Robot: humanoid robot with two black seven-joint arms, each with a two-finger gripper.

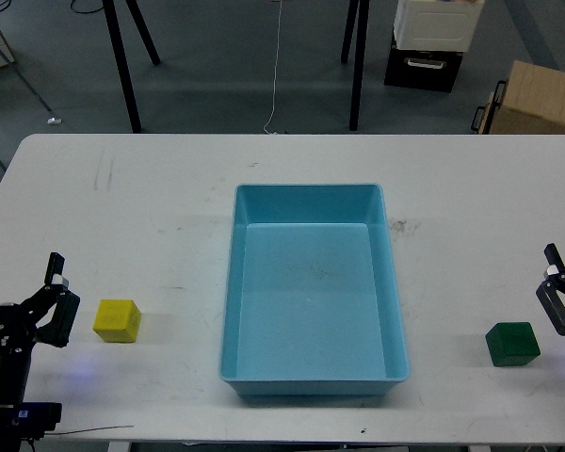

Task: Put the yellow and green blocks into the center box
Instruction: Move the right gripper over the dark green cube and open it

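The yellow block (117, 320) lies on the white table at the front left, left of the light-blue center box (311, 292), which holds nothing. My left gripper (66, 295) is just left of the yellow block, open, its fingers pointing level toward the table's far side without touching the block. At the front right of the table, on the other side of the box, sits the dark green block (512, 344). My right gripper (552, 287) hangs open slightly above and to the right of it, with nothing between its fingers.
Beyond the table's far edge stand black stand legs (122, 66), a white-and-black crate (438, 42) and a brown cardboard box (537, 99). A thin cable (275, 66) runs along the floor.
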